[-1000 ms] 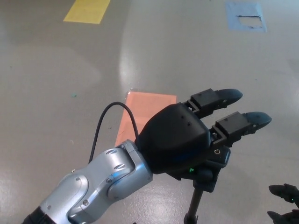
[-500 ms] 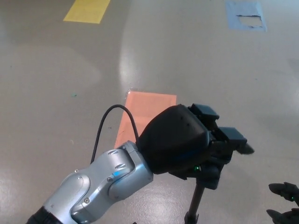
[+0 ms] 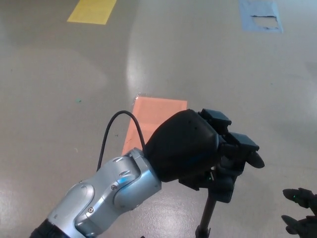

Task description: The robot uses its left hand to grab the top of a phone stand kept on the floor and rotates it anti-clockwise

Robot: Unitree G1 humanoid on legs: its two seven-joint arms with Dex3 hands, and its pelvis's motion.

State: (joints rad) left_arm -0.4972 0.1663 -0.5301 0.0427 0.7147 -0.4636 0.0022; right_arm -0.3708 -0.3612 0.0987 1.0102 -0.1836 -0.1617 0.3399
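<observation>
Near right corner: right hand (image 3: 300,212), only black fingertips in view, spread. Near centre: phone stand (image 3: 210,212), thin dark pole rising from the grey floor (image 3: 59,94). Clenched over its top: left hand (image 3: 198,148), fingers (image 3: 243,144) curled down around the head, silver forearm (image 3: 106,191) entering from near left. Farther: orange patch (image 3: 151,119), then yellow patch (image 3: 92,11) far left, blue patch (image 3: 261,16) far right.

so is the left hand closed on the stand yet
Yes: the left hand has its fingers curled down around the phone stand top.
</observation>
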